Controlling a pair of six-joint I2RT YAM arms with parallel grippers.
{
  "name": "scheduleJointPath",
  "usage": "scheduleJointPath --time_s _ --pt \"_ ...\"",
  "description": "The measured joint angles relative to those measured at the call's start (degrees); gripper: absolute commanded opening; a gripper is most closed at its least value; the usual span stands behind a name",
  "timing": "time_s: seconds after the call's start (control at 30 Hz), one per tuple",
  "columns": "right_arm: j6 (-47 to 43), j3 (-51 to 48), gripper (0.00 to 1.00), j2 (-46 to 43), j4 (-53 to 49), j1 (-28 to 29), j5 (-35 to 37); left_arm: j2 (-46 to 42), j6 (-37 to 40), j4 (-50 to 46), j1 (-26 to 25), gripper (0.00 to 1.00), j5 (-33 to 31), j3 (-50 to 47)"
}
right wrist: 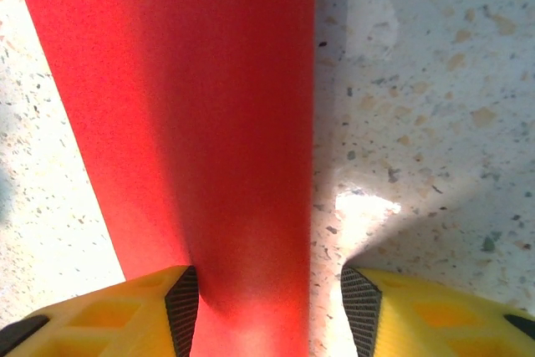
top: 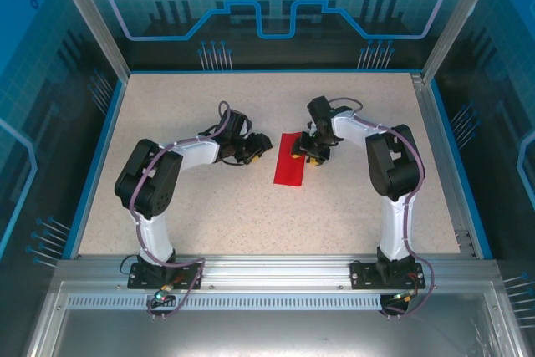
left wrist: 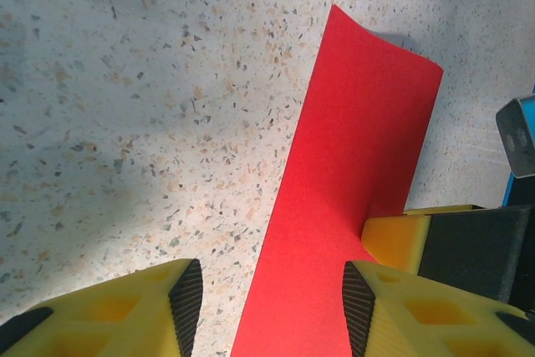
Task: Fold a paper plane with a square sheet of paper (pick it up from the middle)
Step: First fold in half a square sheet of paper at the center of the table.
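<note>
The square sheet of paper (top: 292,159) is bright red and lies on the speckled table as a long narrow rectangle. No paper plane is in view. My left gripper (top: 261,146) hovers at its left edge, open. In the left wrist view the sheet (left wrist: 351,165) runs up between my left gripper's (left wrist: 272,307) spread jaws, its far corner slightly lifted. My right gripper (top: 308,152) is at the sheet's upper right edge, open. In the right wrist view the sheet (right wrist: 184,106) passes under my right gripper (right wrist: 271,307), close to its left finger (right wrist: 182,303).
One yellow finger (left wrist: 401,236) of the right gripper shows in the left wrist view, resting at the sheet's right edge. The two gripper heads are close together over the table (top: 209,215). A blue rim (top: 92,165) and frame posts bound the table.
</note>
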Motion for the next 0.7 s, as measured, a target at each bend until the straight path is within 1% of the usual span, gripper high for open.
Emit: scheduleJointPath --time_s 0.53,0.7 --pt "-0.22 2.56 0.54 1.46 -2.97 0.44 1.29 0.0 0.52 0.0 0.0 0.49 0.09 0.0" --pt "-0.68 2.78 0.52 1.57 -3.34 0.59 1.64 0.0 0.94 0.0 0.0 0.48 0.5 0.0"
